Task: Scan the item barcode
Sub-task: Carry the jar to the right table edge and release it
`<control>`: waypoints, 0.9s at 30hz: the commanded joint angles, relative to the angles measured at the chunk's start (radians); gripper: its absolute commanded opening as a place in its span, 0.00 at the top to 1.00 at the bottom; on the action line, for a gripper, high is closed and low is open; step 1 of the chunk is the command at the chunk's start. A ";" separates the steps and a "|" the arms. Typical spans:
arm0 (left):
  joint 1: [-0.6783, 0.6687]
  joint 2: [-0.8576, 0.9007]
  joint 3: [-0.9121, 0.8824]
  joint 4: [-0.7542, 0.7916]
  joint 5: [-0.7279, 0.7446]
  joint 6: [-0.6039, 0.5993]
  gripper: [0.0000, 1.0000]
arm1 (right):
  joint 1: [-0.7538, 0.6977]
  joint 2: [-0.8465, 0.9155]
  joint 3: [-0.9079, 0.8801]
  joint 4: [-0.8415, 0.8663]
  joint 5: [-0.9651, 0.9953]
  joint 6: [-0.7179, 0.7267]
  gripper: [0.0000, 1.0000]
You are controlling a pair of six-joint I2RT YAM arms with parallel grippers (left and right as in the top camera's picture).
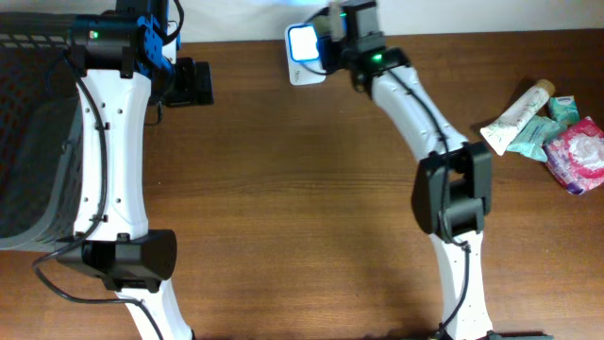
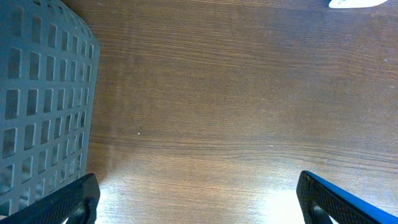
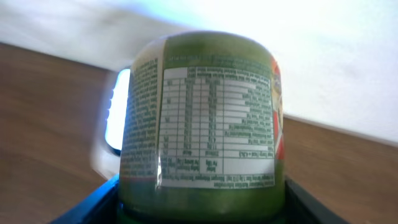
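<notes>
- Your left gripper is spread wide over the table, beside the mesh basket.
- The green container is just in front of the lit scanner.
- Your right gripper pinches its top; the long axis runs straight out from the fingers.
- A nutrition table faces the wrist camera; its print is unreadable.

Brown wooden table against a white wall.

I look onto a shop-checkout mock-up: a lit scanner, mesh basket and packaged goods on a wooden table.
</notes>
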 commanded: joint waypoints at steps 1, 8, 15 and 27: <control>-0.003 0.002 -0.001 -0.001 -0.005 -0.009 0.01 | -0.129 -0.103 0.021 -0.091 0.028 0.027 0.39; -0.003 0.002 -0.001 -0.001 -0.004 -0.009 0.01 | -0.433 -0.113 0.021 -0.445 0.119 0.031 0.39; -0.003 0.002 -0.001 -0.001 -0.004 -0.009 0.01 | -0.644 -0.105 -0.018 -0.525 0.164 0.032 0.37; -0.003 0.002 -0.001 -0.001 -0.004 -0.009 0.01 | -0.696 -0.128 0.000 -0.636 0.143 0.104 0.01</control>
